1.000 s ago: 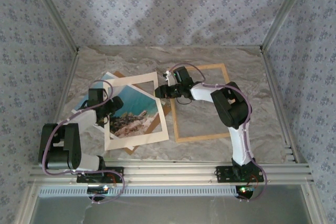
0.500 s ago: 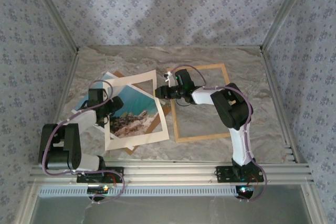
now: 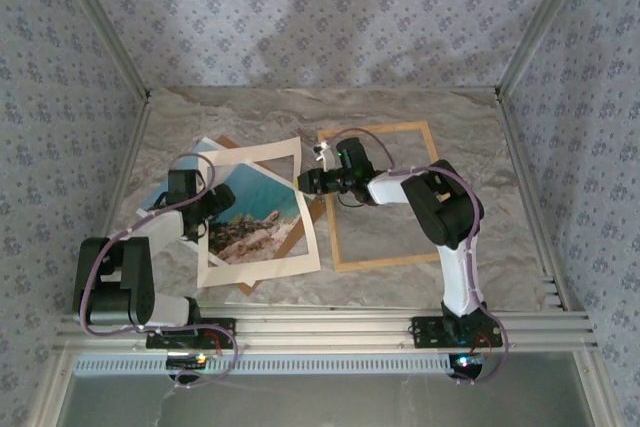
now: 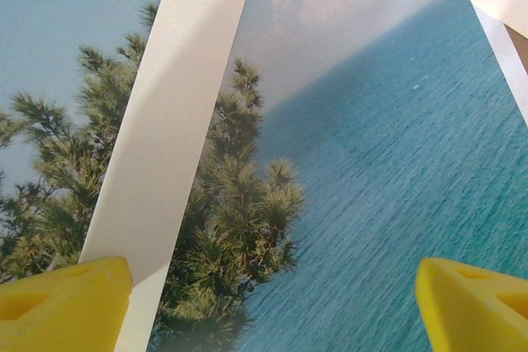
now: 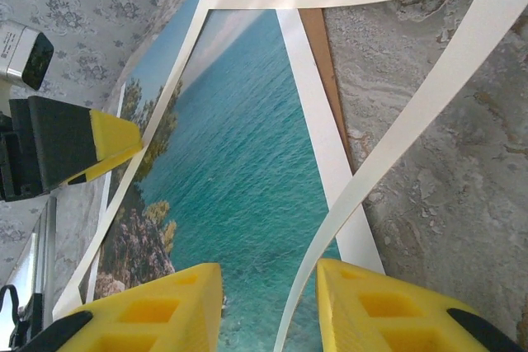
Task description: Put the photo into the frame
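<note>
Jaws of the left gripper stand wide apart, holding nothing, their yellow foam tips hanging just over the photo; under them lies the glossy print, dark pines beside turquoise sea and hazy sky, crossed by a flat strip of the cream mat; jaws of the right gripper are part closed either side of the mat's thin right-hand strip, which curls up between them, though whether they pinch it I cannot tell; beyond them show a sliver of brown backing board and the veined grey marble-look table; the frame, thin pale wood, lies flat behind that gripper, the photo outside it.
</note>
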Controlling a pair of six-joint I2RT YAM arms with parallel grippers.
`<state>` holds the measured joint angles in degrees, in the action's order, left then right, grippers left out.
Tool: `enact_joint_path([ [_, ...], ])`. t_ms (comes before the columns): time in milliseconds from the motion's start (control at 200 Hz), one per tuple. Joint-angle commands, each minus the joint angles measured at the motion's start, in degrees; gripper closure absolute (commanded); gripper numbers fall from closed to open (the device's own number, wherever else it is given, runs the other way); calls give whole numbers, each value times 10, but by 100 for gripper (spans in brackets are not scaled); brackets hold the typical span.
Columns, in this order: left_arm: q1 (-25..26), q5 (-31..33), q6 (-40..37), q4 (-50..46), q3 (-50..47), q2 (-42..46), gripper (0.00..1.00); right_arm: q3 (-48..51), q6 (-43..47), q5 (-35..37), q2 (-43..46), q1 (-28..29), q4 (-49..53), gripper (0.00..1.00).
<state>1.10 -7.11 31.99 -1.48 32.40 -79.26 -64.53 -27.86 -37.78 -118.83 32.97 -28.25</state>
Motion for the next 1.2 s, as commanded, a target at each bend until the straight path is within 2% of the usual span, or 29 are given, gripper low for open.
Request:
enact_joint_path([
  [0, 1, -34, 4, -27, -18, 2, 11, 7, -18, 19, 20, 10, -34, 63],
  [425, 7, -53, 21, -14, -43, 19, 11, -1, -155, 156, 19, 31, -42, 64],
  [525, 9, -54, 23, -10, -46, 19, 11, -1, -174, 190, 28, 35, -15, 64],
  [615, 10, -55, 23, -9, -48, 19, 11, -23, -158, 211, 33, 38, 60, 64],
  [715, 10, -55, 22, -6, -47, 19, 11, -54, -132, 198, 27, 37, 118, 64],
  [830, 11, -54, 21, -5, -48, 21, 11, -72, -108, 133, 9, 24, 140, 65],
  [1195, 10, -54, 21, -7, -44, 24, 11, -96, -20, 73, 21, 5, 203, 85],
])
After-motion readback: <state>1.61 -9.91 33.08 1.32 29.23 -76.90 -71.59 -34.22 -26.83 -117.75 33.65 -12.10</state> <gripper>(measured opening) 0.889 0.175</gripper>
